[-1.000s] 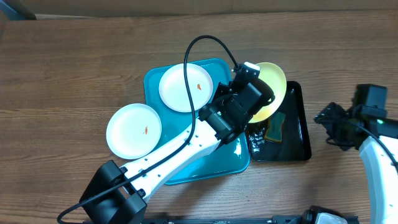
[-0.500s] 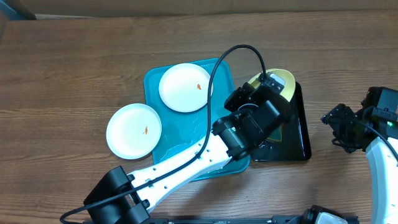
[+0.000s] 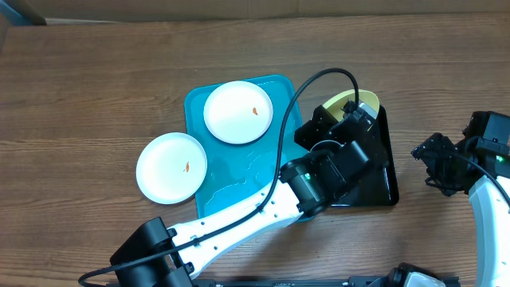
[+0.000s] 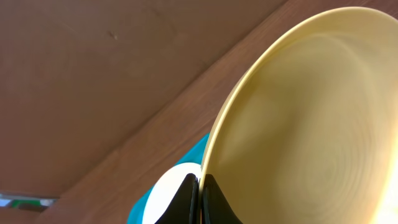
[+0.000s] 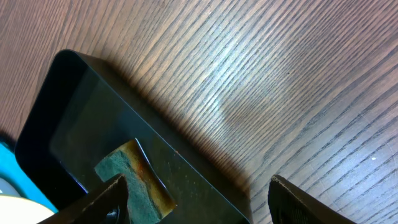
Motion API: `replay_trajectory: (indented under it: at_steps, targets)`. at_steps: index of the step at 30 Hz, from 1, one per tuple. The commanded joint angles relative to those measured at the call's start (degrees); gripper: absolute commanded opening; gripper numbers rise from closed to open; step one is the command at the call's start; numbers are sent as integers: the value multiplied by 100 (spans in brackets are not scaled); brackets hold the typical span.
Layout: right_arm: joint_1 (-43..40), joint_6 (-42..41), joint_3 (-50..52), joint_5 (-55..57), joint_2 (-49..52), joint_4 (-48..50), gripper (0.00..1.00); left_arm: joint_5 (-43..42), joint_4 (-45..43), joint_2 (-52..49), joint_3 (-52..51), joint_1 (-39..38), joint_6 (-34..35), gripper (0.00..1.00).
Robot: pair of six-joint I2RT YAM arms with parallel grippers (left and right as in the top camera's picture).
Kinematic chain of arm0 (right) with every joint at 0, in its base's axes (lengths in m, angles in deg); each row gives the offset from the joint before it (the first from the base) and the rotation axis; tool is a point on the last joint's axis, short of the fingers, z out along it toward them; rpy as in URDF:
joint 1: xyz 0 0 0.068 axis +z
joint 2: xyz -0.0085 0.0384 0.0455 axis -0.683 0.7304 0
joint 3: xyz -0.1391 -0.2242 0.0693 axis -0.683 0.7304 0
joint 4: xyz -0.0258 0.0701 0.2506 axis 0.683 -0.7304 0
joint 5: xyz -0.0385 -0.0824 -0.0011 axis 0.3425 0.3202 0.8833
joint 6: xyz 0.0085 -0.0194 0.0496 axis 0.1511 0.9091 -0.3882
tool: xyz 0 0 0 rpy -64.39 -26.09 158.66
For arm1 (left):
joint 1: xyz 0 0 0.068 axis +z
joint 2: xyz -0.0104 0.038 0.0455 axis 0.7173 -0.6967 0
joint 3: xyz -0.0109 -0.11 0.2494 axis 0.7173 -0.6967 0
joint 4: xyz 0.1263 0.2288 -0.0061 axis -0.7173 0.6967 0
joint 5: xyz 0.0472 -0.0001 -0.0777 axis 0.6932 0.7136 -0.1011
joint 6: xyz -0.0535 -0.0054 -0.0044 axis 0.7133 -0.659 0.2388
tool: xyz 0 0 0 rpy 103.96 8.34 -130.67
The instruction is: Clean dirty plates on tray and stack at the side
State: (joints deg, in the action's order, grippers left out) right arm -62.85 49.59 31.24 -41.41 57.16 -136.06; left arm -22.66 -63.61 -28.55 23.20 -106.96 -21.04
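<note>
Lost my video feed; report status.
Left gripper shut on rim of yellow plate, above black tray. Right gripper open, empty, beside it. Sponge lies in that tray.

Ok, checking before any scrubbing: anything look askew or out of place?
The yellow plate stands tilted over the black tray, pinched at its rim in the shut jaws of the left gripper. One white plate straddles the rim of the turquoise tray.

This looks to me like a robotics lab bench: a wood-grain table (image 3: 96, 80), my white left arm (image 3: 239, 219) with its black cable (image 3: 327, 70), a turquoise tray (image 3: 195, 108) and a black tray (image 3: 390, 171).
</note>
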Motion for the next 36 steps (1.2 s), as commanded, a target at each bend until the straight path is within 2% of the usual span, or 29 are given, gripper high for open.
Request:
replay_trajectory:
  at_steps: [1, 12, 36]
  targets:
    - [-13, 24, -116, -35, -31, 15, 73, 422, -79, -24, 149, -131, -249, 4]
    - [-13, 24, -116, -35, -31, 17, 73, 866, -155, -24, 149, -269, -439, 4]
    - [-13, 22, -116, -35, -31, 2, 73, 929, -448, -24, 149, -348, -835, 4]
